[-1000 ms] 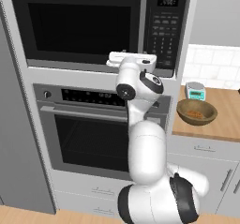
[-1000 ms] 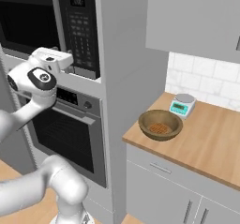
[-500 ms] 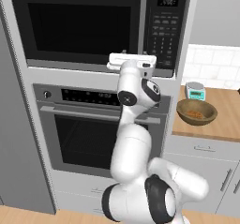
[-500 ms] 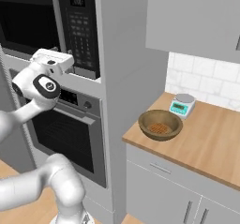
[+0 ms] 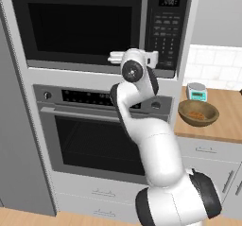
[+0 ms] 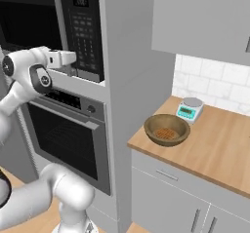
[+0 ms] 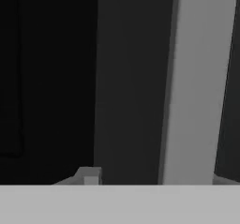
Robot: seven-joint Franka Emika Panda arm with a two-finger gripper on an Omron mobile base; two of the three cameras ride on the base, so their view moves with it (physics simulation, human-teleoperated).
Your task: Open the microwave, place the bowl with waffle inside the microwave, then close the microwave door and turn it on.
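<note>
At microwave door [image 5: 80, 24] handle [image 7: 197, 82]: jaws close, door shut.

White tiled backsplash [image 6: 215, 78], wooden counter [image 6: 219, 149]

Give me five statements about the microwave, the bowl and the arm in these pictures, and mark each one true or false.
1. The microwave door is shut. True.
2. The bowl with waffle sits inside the microwave. False: it rests on the wooden counter.
3. A kitchen scale stands behind the bowl, near the tiled wall. True.
4. The gripper is down at the oven handle. False: it is up at the microwave's lower edge.
5. The bowl is empty. False: waffle pieces lie in it.
</note>
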